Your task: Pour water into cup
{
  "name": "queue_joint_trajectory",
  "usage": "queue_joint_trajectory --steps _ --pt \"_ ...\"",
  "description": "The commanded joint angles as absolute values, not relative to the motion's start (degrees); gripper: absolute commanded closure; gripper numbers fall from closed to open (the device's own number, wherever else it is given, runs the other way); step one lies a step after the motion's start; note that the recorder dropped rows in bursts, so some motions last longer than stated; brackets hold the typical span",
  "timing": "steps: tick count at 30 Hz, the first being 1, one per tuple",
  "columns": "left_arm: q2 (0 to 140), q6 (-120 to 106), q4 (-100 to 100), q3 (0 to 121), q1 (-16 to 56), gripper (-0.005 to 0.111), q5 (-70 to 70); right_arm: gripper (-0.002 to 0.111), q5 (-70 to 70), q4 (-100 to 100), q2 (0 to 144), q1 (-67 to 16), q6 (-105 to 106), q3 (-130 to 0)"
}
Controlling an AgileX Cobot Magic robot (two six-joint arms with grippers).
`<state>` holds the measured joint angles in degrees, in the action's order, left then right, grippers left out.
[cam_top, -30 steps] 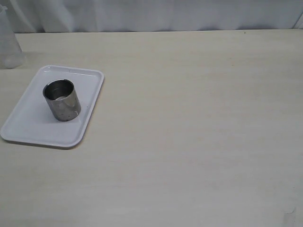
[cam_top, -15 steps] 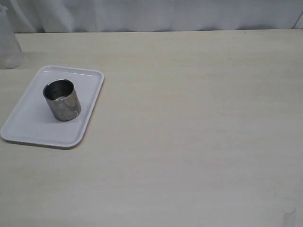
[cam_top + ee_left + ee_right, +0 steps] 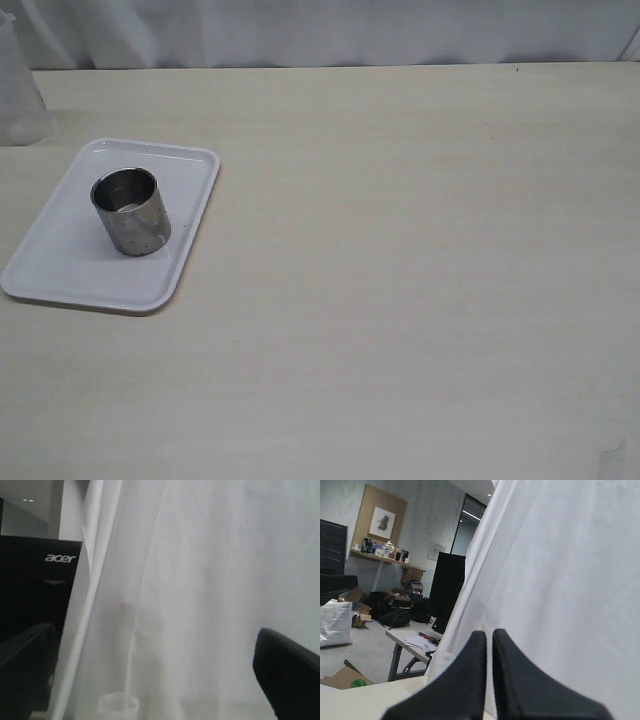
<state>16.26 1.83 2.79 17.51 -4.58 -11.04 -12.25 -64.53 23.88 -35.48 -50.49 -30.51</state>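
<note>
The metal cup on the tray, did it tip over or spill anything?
No, nothing looks odd. The cup stands upright on the white tray, and no puddle shows on the tray or on the table around it.

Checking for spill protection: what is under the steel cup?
The cup stands upright on a white tray, which lies on the table. The tray surface directly beneath the cup is hidden.
</note>
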Motion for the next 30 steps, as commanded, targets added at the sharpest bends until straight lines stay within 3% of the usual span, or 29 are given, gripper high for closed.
queue_joint_trajectory --steps 1,11,30 --pt "9.6 -11.2 12.7 17.4 -4.2 0.002 0.0 0.104 -11.9 -63.9 23.6 -35.2 -50.8 -30.4" --pt "1.5 -1.3 1.6 17.4 -4.2 0.002 13.9 0.104 -11.9 -63.9 23.6 -35.2 -50.8 -30.4" --pt "1.2 1.4 -0.6 6.2 -4.2 0.002 9.1 0.104 -11.9 -63.9 23.6 -35.2 -50.8 -30.4"
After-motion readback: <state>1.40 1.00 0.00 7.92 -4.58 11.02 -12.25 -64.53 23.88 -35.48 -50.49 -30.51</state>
